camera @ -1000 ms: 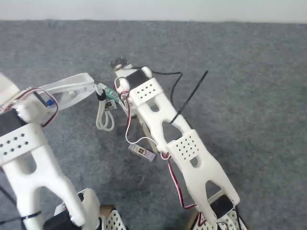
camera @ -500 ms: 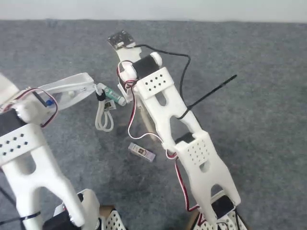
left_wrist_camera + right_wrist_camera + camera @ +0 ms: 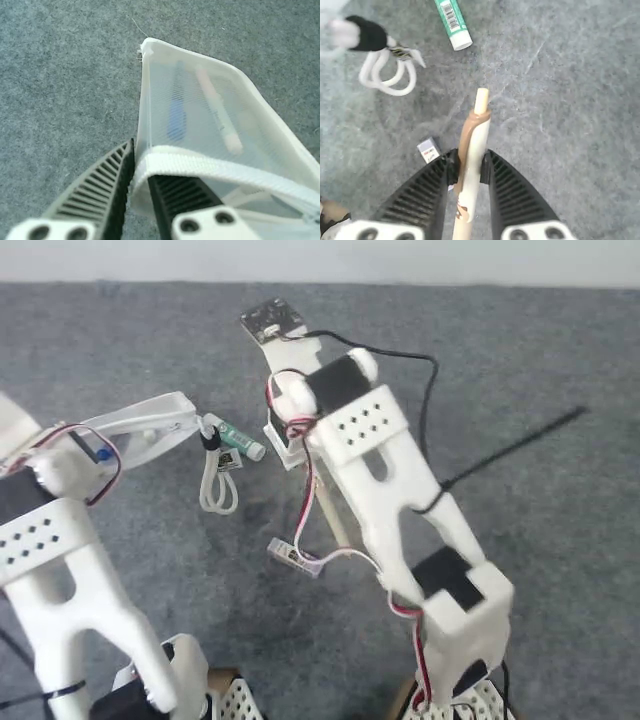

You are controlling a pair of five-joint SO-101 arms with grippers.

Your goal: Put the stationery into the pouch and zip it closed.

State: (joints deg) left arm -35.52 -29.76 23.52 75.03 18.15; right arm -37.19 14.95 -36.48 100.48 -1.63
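The pen point(image 3: 471, 135) lies nearly level in the right gripper point(image 3: 470, 154), whose fingers are clamped on its barrel. Its long axis runs across the fingers, and the end with the brown clip points toward the far side. From above it shows as a tan shaft slanting from far-left to near-right under the right arm point(image 3: 400, 470). The pouch point(image 3: 140, 428) is on the left, its long axis running left to right. One edge is pinched between the closed fingers of the left gripper point(image 3: 140, 165). Through its mesh a blue pen point(image 3: 176, 112) and a white pen point(image 3: 217, 112) lie side by side along its length. At its right end are a black pull point(image 3: 210, 440) and a white cord loop point(image 3: 218, 485) that trails toward the near side. A green stick point(image 3: 238, 440) lies just right of that end, between the pouch and the pen, angled from far-left to near-right. A small block point(image 3: 295, 558) lies on the carpet nearer, crossed by the right arm's wire. The right arm rises from the near-right and bends over the middle. The left arm point(image 3: 60, 560) rises from the near-left corner toward the pouch.
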